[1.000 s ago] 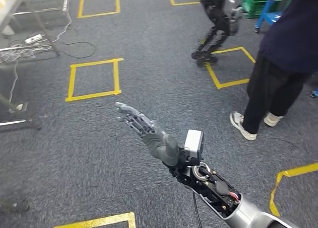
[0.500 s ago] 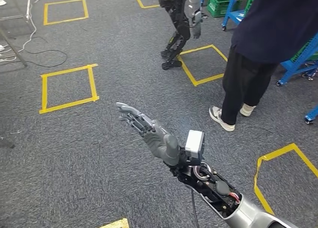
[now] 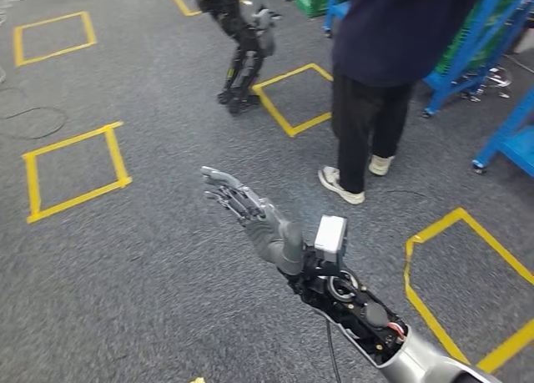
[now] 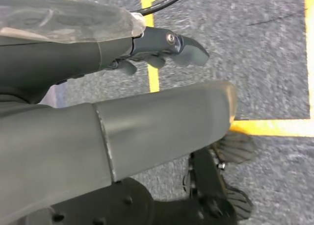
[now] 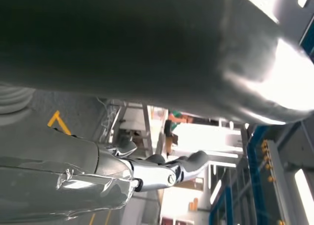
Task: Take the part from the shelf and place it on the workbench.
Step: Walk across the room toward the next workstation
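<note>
Above grey carpet, right hand (image 3: 252, 212) extends empty, fingers apart.

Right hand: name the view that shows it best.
The head view: the right hand reaches out over the grey floor, fingers apart, holding nothing. The right wrist view gives a close, blurred look at its fingers. The left wrist view looks at the floor.

The person (image 3: 378, 66) beside the blue shelf (image 3: 485, 41) is cut off above the waist by the head view's top edge. The other robot (image 3: 236, 32) near them loses its upper body there too. The floor (image 4: 266, 63) in the left wrist view is blurred.
</note>
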Motion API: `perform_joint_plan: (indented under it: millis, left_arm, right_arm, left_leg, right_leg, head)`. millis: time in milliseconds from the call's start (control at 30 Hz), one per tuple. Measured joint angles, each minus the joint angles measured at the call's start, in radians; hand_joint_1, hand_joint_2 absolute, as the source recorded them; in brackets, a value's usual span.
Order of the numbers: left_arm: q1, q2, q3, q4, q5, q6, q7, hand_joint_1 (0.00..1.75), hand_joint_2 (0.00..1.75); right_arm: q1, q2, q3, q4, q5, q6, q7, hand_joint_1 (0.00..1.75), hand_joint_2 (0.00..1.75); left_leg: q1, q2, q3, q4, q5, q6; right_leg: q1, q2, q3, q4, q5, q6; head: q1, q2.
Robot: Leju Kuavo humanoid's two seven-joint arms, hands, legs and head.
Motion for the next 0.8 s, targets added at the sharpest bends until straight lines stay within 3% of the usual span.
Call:
perform_joint_plan:
  millis: [67, 100, 133, 200, 267, 300, 367, 567, 600, 700, 733, 800]
  left_arm:
    - [0.003, 0.001, 0.000, 0.000, 0.001, 0.000, 0.000, 0.00, 0.00]
    - [0.005, 0.001, 0.000, 0.000, 0.002, 0.000, 0.000, 0.00, 0.00]
    - [0.006, 0.001, 0.000, 0.000, 0.002, 0.000, 0.000, 0.00, 0.00]
    - [0.006, 0.002, 0.000, 0.000, 0.003, 0.001, 0.000, 0.00, 0.00]
    - [0.005, 0.005, 0.000, 0.000, 0.003, 0.002, 0.000, 0.00, 0.00]
    - [0.004, 0.005, 0.000, 0.000, 0.003, 0.002, 0.000, 0.00, 0.00]
    - [0.001, 0.005, 0.000, 0.000, 0.004, 0.003, 0.000, 0.00, 0.00]
    - [0.000, 0.004, 0.000, 0.000, 0.005, 0.005, 0.000, 0.00, 0.00]
    - [0.000, 0.003, 0.000, 0.000, 0.007, 0.007, 0.000, 0.00, 0.00]
    - [0.003, 0.000, 0.000, 0.000, 0.014, 0.015, 0.000, 0.00, 0.00]
    - [0.004, 0.000, 0.000, 0.000, 0.014, 0.016, 0.000, 0.00, 0.00]
    - [0.003, -0.002, 0.000, 0.000, 0.014, 0.016, 0.000, 0.00, 0.00]
  right_arm:
    - [0.003, 0.000, -0.001, 0.000, -0.001, -0.003, 0.000, 0.00, 0.00]
    - [0.005, 0.000, -0.001, 0.001, -0.001, -0.004, 0.000, 0.00, 0.00]
    - [0.006, 0.000, -0.002, 0.001, -0.002, -0.005, -0.001, 0.00, 0.00]
    - [0.007, -0.001, -0.003, 0.001, -0.006, -0.006, -0.002, 0.00, 0.00]
    - [0.006, -0.001, -0.007, 0.000, -0.013, -0.008, -0.002, 0.00, 0.00]
    - [0.006, -0.001, -0.009, 0.000, -0.015, -0.008, -0.003, 0.00, 0.00]
    - [0.007, -0.001, -0.012, 0.000, -0.016, -0.009, -0.003, 0.00, 0.00]
    - [0.008, -0.001, -0.015, 0.000, -0.016, -0.009, -0.004, 0.00, 0.00]
    - [0.008, -0.001, -0.019, -0.001, -0.017, -0.007, -0.005, 0.00, 0.00]
    - [0.011, -0.004, -0.028, 0.001, -0.018, 0.001, -0.010, 0.00, 0.00]
    - [0.011, -0.004, -0.029, 0.001, -0.018, 0.003, -0.011, 0.00, 0.00]
    - [0.010, -0.005, -0.033, 0.002, -0.018, 0.005, -0.011, 0.00, 0.00]
  left_leg:
    - [0.000, -0.022, -0.069, 0.134, -0.049, 0.000]
    - [0.000, -0.026, -0.086, 0.158, -0.047, 0.001]
    - [-0.001, -0.029, -0.083, 0.138, -0.022, 0.003]
    - [0.000, -0.050, -0.031, 0.002, 0.059, 0.012]
    - [0.000, -0.079, 0.017, -0.117, 0.105, 0.019]
    - [-0.002, -0.088, 0.026, -0.140, 0.108, 0.023]
    - [-0.005, -0.081, 0.027, -0.143, 0.106, 0.026]
    - [-0.005, -0.073, 0.029, -0.144, 0.106, 0.032]
    - [-0.004, -0.059, 0.031, -0.147, 0.108, 0.039]
    - [-0.002, -0.003, 0.038, -0.156, 0.108, 0.054]
    - [-0.002, 0.008, 0.040, -0.156, 0.106, 0.053]
    - [-0.001, 0.027, 0.047, -0.155, 0.101, 0.047]
  right_leg:
    - [0.002, 0.022, -0.001, 0.001, 0.000, -0.004]
    - [0.004, 0.035, -0.001, 0.001, 0.000, -0.004]
    - [0.004, 0.049, 0.000, 0.002, 0.000, -0.004]
    - [0.004, 0.074, 0.002, 0.003, -0.001, -0.003]
    - [0.006, 0.095, -0.001, 0.007, -0.002, 0.004]
    - [0.006, 0.104, -0.004, 0.008, -0.003, 0.009]
    - [0.004, 0.115, -0.007, 0.008, -0.002, 0.016]
    - [0.003, 0.124, -0.008, 0.006, -0.001, 0.023]
    - [0.003, 0.099, -0.032, 0.058, -0.030, 0.030]
    - [-0.001, 0.009, -0.143, 0.297, -0.136, 0.049]
    - [-0.004, 0.004, -0.144, 0.300, -0.126, 0.051]
    - [-0.006, -0.019, -0.078, 0.172, -0.058, 0.049]
  head:
    - [-0.010, 0.000]
    - [-0.012, 0.000]
    - [-0.013, 0.000]
    - [-0.016, 0.000]
    - [-0.018, 0.000]
    - [-0.019, 0.000]
    - [-0.018, 0.000]
    - [-0.017, 0.000]
    - [-0.011, 0.000]
    - [0.011, 0.000]
    - [0.014, 0.000]
    - [0.022, 0.000]
